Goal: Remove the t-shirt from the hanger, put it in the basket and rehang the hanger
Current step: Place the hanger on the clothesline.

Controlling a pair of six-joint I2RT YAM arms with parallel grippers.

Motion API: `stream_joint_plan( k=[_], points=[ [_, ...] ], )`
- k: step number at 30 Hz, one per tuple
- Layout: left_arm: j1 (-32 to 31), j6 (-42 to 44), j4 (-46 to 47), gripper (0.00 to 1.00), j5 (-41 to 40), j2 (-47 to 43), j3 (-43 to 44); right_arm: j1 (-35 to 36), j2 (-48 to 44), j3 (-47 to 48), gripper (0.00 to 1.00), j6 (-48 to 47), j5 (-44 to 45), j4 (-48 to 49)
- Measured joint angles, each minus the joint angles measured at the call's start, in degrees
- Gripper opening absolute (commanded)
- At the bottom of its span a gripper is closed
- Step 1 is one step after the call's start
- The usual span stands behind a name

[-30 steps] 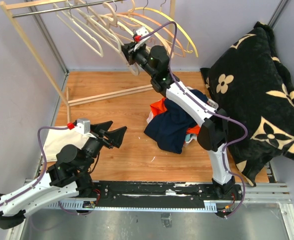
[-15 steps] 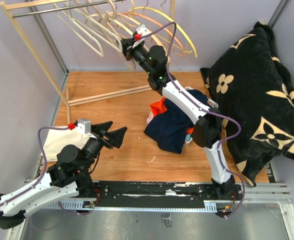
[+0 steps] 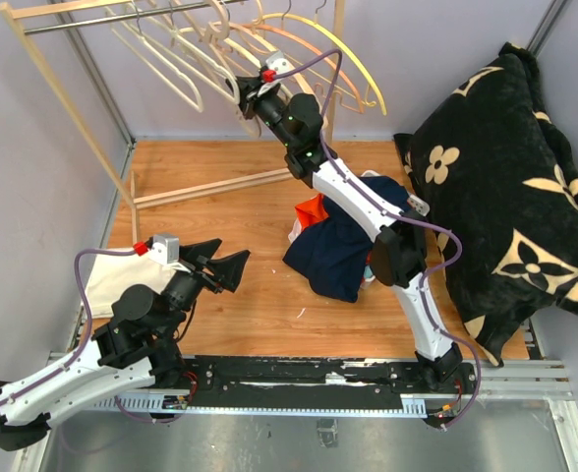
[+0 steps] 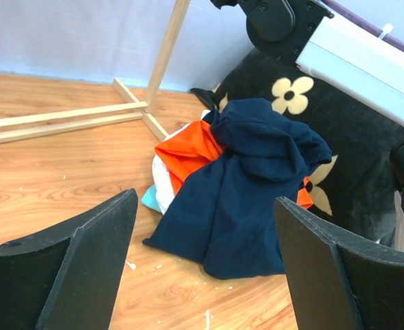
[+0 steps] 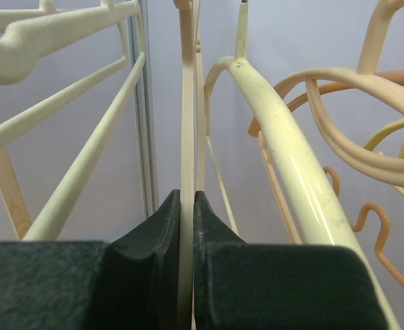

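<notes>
My right gripper (image 3: 244, 95) is raised to the rack at the back and is shut on the thin bar of a cream hanger (image 5: 185, 137), its pads (image 5: 162, 240) clamped on both sides of it. The hanger (image 3: 253, 126) hangs among several bare cream and yellow hangers (image 3: 186, 59). A navy t-shirt (image 3: 343, 246) lies crumpled on a pile of orange, white and blue clothes on the wooden floor; it also shows in the left wrist view (image 4: 250, 185). My left gripper (image 3: 220, 265) is open and empty, held well above the floor at the near left, facing the pile.
The wooden rack frame (image 3: 68, 108) stands at the back left with its base bars (image 3: 210, 185) on the floor. A black blanket with cream flowers (image 3: 510, 177) fills the right side. A white cloth (image 3: 107, 280) lies by my left arm.
My right gripper has moved a little back and to the left along the rack with the hanger bar in it. The left arm has not moved.
</notes>
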Motion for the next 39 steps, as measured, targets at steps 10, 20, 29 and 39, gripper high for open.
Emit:
stream_joint_plan(
  k=[10,20,29,39],
  points=[
    [0.0,-0.02,-0.85,0.85,-0.22,-0.33,0.0,-0.09,3.39,4.28,0.01,1.16,1.27,1.2],
    [0.0,0.13,-1.25,0.85,-0.74,-0.59,0.0,-1.33,6.01,7.32,0.01,1.46,1.6,1.53],
    [0.0,0.15,-1.25,0.85,-1.05,-0.57,0.0,-1.57,6.91,7.74,0.01,2.21,2.27,2.25],
    [0.0,0.17,-1.22,0.85,-1.27,-0.57,0.0,-1.62,7.78,8.81,0.01,2.71,2.43,2.6]
  ],
)
